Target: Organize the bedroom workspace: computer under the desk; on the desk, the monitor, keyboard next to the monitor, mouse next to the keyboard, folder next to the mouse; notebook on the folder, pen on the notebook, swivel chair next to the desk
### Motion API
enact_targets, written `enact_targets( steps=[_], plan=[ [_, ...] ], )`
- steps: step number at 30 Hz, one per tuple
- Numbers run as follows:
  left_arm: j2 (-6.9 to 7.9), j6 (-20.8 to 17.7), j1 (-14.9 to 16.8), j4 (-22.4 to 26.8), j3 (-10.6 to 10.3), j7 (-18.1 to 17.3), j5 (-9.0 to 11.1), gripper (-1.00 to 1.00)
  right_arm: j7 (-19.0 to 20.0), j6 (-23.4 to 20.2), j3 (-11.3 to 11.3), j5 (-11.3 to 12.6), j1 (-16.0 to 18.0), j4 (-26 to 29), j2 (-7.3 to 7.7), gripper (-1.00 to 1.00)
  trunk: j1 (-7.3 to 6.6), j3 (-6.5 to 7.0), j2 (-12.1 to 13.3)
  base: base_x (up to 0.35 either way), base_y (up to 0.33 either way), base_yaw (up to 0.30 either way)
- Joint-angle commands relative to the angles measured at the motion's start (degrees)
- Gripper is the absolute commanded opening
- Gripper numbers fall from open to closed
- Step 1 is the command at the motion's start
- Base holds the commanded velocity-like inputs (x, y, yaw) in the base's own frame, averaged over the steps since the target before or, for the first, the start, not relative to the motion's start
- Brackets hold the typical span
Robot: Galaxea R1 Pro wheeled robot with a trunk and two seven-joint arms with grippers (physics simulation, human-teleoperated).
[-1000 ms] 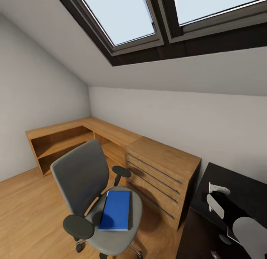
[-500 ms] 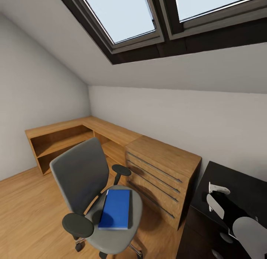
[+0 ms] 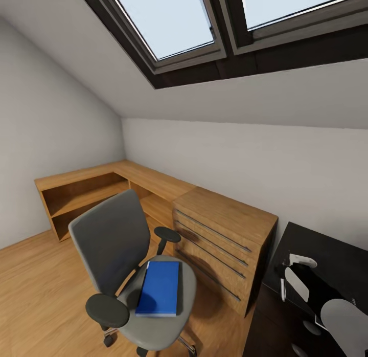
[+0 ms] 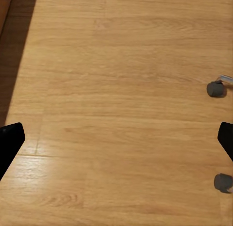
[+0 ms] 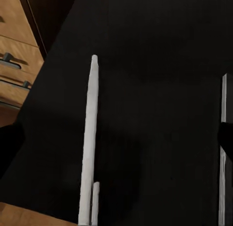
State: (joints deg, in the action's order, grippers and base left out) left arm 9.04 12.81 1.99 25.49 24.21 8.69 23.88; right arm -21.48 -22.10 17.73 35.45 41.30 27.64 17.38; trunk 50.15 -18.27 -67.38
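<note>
Sitting under the sloped skylights (image 3: 168, 24), a wooden dresser (image 3: 225, 244) is standing between low shelves (image 3: 87, 193) and a black desk (image 3: 327, 260). Before it, the swivel chair (image 3: 112, 244) is carrying the blue folder (image 3: 160, 288) flat on its seat. Both grippers are showing wide-spread, empty fingertips: left (image 4: 116, 138) over the floor (image 4: 116, 66), right (image 5: 116, 138) over the desk, near a white pen (image 5: 89, 138).

Attic bedroom under a sloping white ceiling (image 3: 76, 55), pierced by two dark-framed skylights (image 3: 168, 24) showing pale blue sky. Plain white walls (image 3: 245, 157). Warm wooden plank floor (image 3: 30, 295). Low L-shaped wooden shelf unit (image 3: 87, 191) in the corner, adjoining a wooden chest of drawers (image 3: 220, 244) with dark bar handles.
</note>
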Motion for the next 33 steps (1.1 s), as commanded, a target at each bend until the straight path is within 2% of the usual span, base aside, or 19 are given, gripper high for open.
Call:
enact_targets(
  steps=[1,14,15,20,22,26,33],
  plan=[
    [0.01,0.20,0.03,0.00,-0.12,0.04,0.56,1.00,-0.47,-0.22,0.48,0.50,0.04,0.16,0.09,1.00,0.00,-0.07,-0.05,0.000,0.000,0.000],
    [0.01,0.20,0.03,0.00,-0.13,-0.07,0.55,1.00,-0.38,-0.15,0.33,0.58,0.03,1.44,0.11,1.00,0.00,-0.07,-0.05,0.000,0.000,0.000],
    [-0.03,0.20,0.03,-0.03,-0.13,-0.07,0.55,1.00,-0.44,-0.19,0.36,0.60,0.02,4.52,0.11,1.00,0.00,-0.07,-0.05,0.000,0.000,0.000],
    [-0.17,0.20,0.03,-0.08,-0.28,-0.07,0.48,1.00,-0.73,-0.71,0.55,0.95,0.01,10.03,-0.01,1.00,0.00,-0.07,-0.05,0.000,0.000,0.000],
    [-0.26,0.23,0.03,-0.08,-0.40,-0.10,0.41,1.00,-0.80,-1.12,0.64,1.07,-0.03,11.58,-0.35,1.00,0.00,-0.07,-0.05,0.000,0.000,0.018],
    [-0.37,0.26,0.03,-0.14,-0.58,-0.15,0.27,1.00,-0.97,-1.74,0.71,0.79,-0.17,14.39,-2.01,1.00,0.00,-0.07,-0.05,0.000,0.000,0.158],
    [-0.42,0.27,0.03,-0.23,-0.65,-0.16,0.13,1.00,-3.01,-1.94,1.34,0.81,-0.53,17.48,-3.03,1.00,0.00,-0.07,-0.05,0.000,0.000,0.256]
  ],
)
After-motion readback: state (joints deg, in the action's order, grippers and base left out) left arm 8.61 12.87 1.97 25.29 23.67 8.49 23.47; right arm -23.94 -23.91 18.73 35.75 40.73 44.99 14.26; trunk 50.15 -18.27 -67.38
